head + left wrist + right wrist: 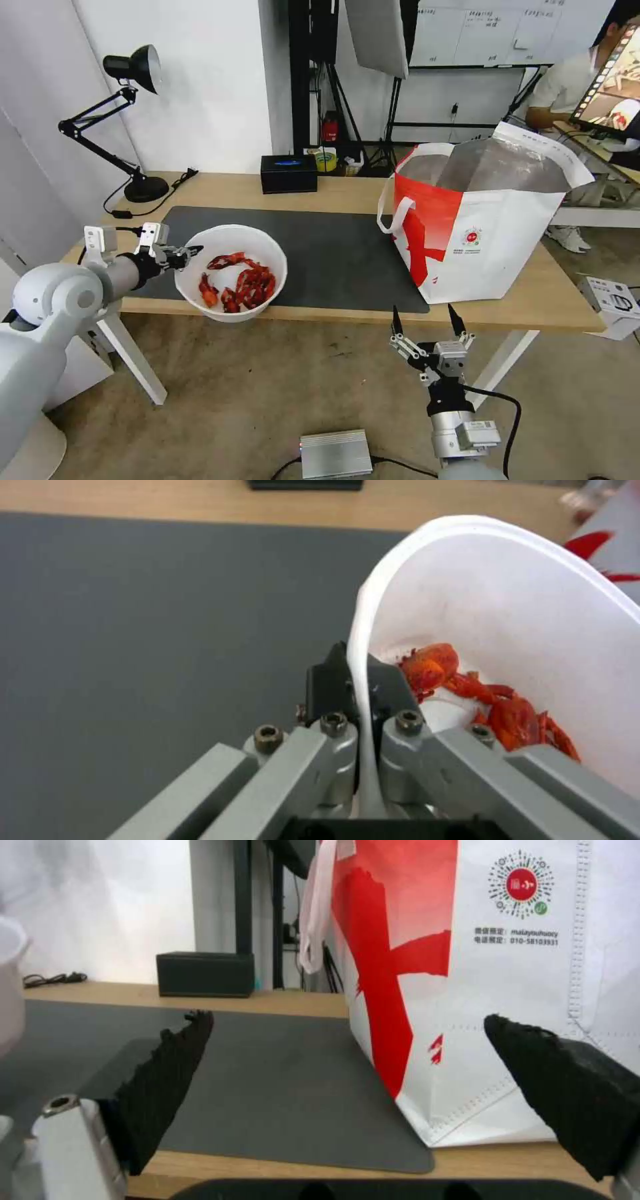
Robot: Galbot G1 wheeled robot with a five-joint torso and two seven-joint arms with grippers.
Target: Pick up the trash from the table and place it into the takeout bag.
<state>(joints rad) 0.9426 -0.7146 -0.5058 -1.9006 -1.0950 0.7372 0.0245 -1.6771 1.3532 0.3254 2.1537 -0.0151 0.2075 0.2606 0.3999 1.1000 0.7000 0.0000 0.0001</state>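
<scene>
Here, left gripper [357, 700] fingers [327, 685] clenched on bowl [230, 273] rim, right gripper [427, 320] released

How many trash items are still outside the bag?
1: the white bowl of red shells, gripped at its rim by the left claw over the mat's near-left corner. Others may be hidden inside the bag.

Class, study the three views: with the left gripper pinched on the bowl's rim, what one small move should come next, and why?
Probably lift the white bowl and carry it toward the takeout bag. The left gripper is clamped on its rim, the red shells lie inside, and the bag stands open at the mat's far end. The right gripper hangs open in front of the table edge.
</scene>
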